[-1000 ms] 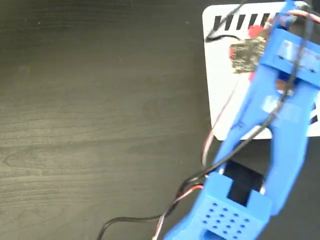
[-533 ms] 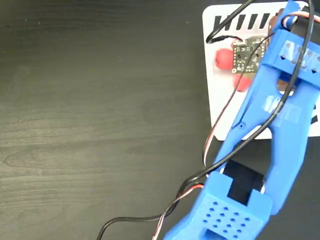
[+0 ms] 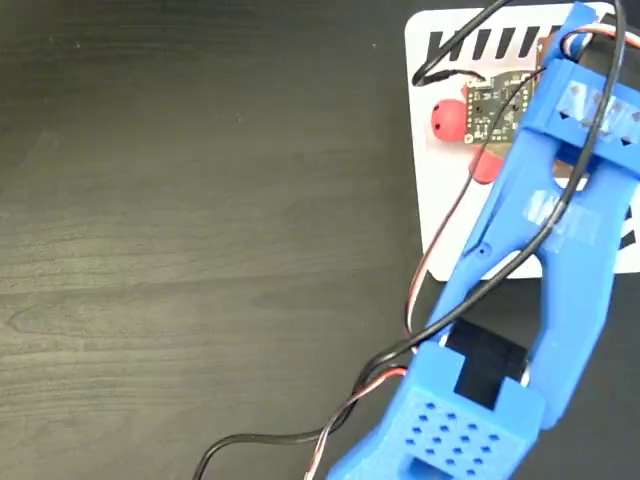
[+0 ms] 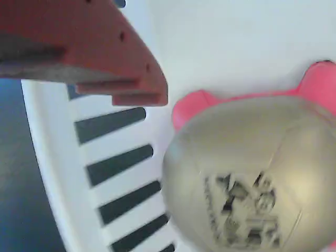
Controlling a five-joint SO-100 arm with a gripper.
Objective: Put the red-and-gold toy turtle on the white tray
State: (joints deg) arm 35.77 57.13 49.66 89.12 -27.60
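Observation:
The red-and-gold toy turtle (image 4: 247, 178) lies on the white tray (image 3: 440, 230). In the wrist view its gold shell with the black mark fills the lower right, and a red leg (image 4: 191, 107) sticks out. From the fixed view only its red head (image 3: 447, 118) and one leg (image 3: 485, 168) show beside the wrist's circuit board. My gripper (image 3: 520, 95) hangs over the turtle and is open. One orange finger (image 4: 100, 52) stands apart from the shell at the upper left of the wrist view. The other finger is out of view.
The blue arm (image 3: 540, 260) crosses the tray's lower part, with cables (image 3: 330, 430) trailing to the bottom edge. Black stripes (image 3: 480, 42) mark the tray's top edge. Dark wood tabletop (image 3: 200, 240) spreads to the left.
A second ago the wrist was blurred in motion over the tray. The turtle's head now shows further left on the tray, and the arm has barely moved in the last half second.

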